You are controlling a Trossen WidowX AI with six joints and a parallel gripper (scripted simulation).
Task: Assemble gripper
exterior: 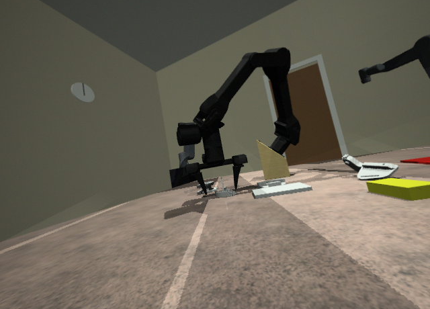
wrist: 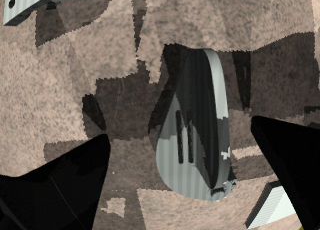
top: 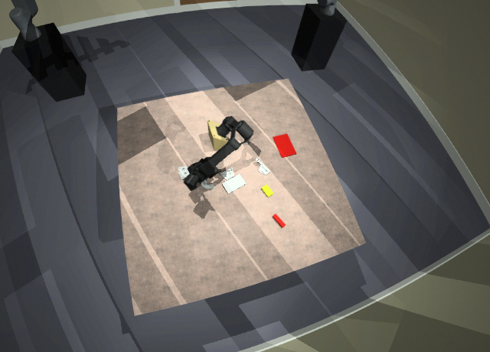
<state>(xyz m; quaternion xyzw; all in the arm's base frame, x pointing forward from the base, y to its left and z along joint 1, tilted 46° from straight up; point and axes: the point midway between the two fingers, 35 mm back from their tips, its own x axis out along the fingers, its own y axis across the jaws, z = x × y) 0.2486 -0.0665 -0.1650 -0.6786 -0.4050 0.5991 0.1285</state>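
Observation:
My gripper (exterior: 220,191) (wrist: 183,133) is open and empty, pointing down, its fingertips low on either side of one grey-white jaw (top: 207,185) (exterior: 226,193) (wrist: 169,165). That jaw lies on the mat between the fingers, apart from both in the wrist view, its gear teeth at the lower right end. Another jaw-like white part (top: 262,167) (exterior: 376,170) lies farther right. A white part with holes (top: 182,171) (wrist: 27,4) lies beyond the gripper, partly hidden. Another small white part (top: 228,173) (exterior: 271,183) lies behind a pale flat block. I cannot tell which of these two is the base or housing plate.
The pale flat block (top: 234,184) (exterior: 283,190) (wrist: 274,205) lies just right of the gripper. A yellow block (top: 266,190) (exterior: 397,187), a red bar (top: 279,220) and a red plate (top: 284,145) lie farther right. A tan wedge (top: 214,136) (exterior: 272,163) stands by the arm's base.

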